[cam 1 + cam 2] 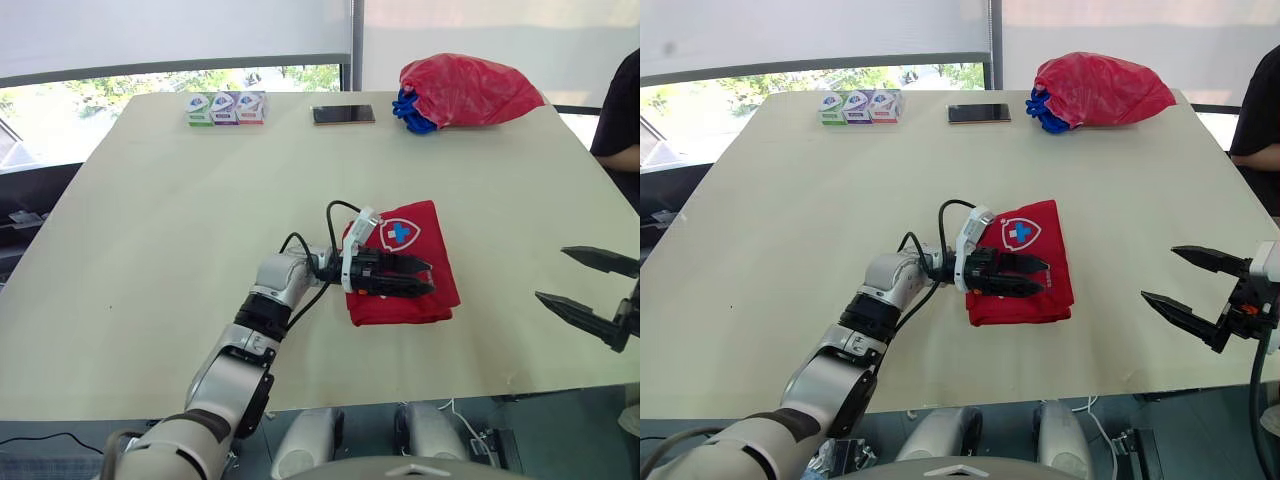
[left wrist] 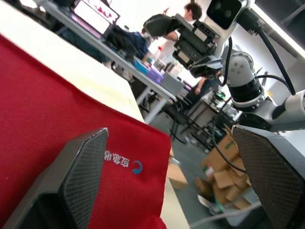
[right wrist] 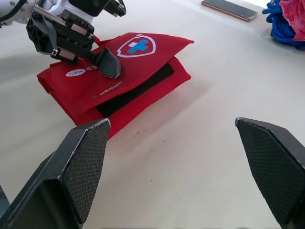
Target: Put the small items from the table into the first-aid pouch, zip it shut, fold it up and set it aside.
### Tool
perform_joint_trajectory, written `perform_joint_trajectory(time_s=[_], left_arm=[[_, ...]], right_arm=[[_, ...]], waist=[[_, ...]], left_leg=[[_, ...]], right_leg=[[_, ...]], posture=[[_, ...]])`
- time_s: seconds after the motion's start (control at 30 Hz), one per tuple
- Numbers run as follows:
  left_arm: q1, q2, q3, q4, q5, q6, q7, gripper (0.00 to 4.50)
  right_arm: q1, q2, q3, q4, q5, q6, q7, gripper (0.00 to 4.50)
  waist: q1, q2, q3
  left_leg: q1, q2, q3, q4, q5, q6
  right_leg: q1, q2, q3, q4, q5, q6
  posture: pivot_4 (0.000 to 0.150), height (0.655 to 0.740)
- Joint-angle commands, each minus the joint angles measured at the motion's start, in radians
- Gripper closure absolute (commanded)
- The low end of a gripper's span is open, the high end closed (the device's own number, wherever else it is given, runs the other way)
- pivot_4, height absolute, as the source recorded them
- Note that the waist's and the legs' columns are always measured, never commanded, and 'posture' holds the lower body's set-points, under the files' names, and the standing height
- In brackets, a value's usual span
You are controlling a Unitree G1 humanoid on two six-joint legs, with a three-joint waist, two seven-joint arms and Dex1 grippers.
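Red fabric pouch (image 1: pixel 405 308) lies folded on the table (image 1: pixel 150 250); it looks soft, light and likely to slide. Left gripper (image 1: pixel 431 279) rests spread across its top, clamping nothing. Right gripper (image 1: pixel 552 273) hovers wide, empty. Best pinched at a folded edge.

The first-aid pouch (image 3: pixel 143 67) is red — white shield (image 3: pixel 127 50), blue cross (image 3: pixel 138 46) — and the table (image 1: pixel 150 250) cream.
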Motion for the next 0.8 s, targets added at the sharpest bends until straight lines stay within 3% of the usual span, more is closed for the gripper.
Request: perform_joint_trajectory(time_s=[0.03, 0.37, 0.63, 0.73, 0.8], left_arm=[[0.005, 0.002, 0.023, -0.032, -0.001, -0.025, 0.013, 0.02], [-0.029, 0.084, 0.113, -0.294, -0.121, 0.062, 0.035, 0.02], [-0.063, 0.281, 0.17, -0.399, -0.149, 0.069, -0.015, 0.02], [-0.079, 0.379, 0.156, -0.398, -0.098, 0.011, -0.049, 0.0], [-0.085, 0.409, 0.138, -0.39, -0.063, -0.027, -0.041, 0.0]], right_arm=[[-0.014, 0.003, -0.003, -0.012, 0.007, -0.015, -0.006, 0.0], [-0.053, 0.006, 0.084, -0.039, 0.021, 0.029, -0.061, 0.0], [-0.182, 0.048, 0.174, -0.063, 0.044, 0.048, -0.151, 0.0], [-0.2, 0.06, 0.197, -0.064, 0.049, 0.049, -0.163, 0.82], [-0.198, 0.062, 0.207, -0.059, 0.042, 0.042, -0.159, 1.75]], waist=[[0.001, 0.0, 0.0], [-0.001, 0.001, 0.001], [-0.002, 0.002, 0.001], [-0.001, 0.001, 0.002], [0.001, 0.002, 0.002]], left_leg=[[0.0, 0.0, 0.0, 0.0, 0.0, 0.0], [-0.001, 0.0, 0.0, 0.0, 0.0, 0.0], [-0.001, 0.0, 0.0, 0.0, 0.0, 0.0], [-0.001, 0.0, 0.0, 0.0, 0.0, 0.0], [-0.001, 0.0, 0.0, 0.0, 0.0, 0.0]], right_leg=[[0.0, 0.0, 0.0, 0.0, 0.0, 0.0], [-0.001, 0.0, 0.0, 0.0, 0.0, 0.0], [-0.002, 0.001, 0.0, 0.0, 0.0, 0.0], [-0.002, 0.001, 0.0, 0.0, 0.0, 0.0], [-0.002, 0.001, -0.001, -0.001, 0.0, 0.0]], posture=[[0.15, 0.74], [0.15, 0.74], [0.15, 0.74], [0.15, 0.74], [0.15, 0.74]])
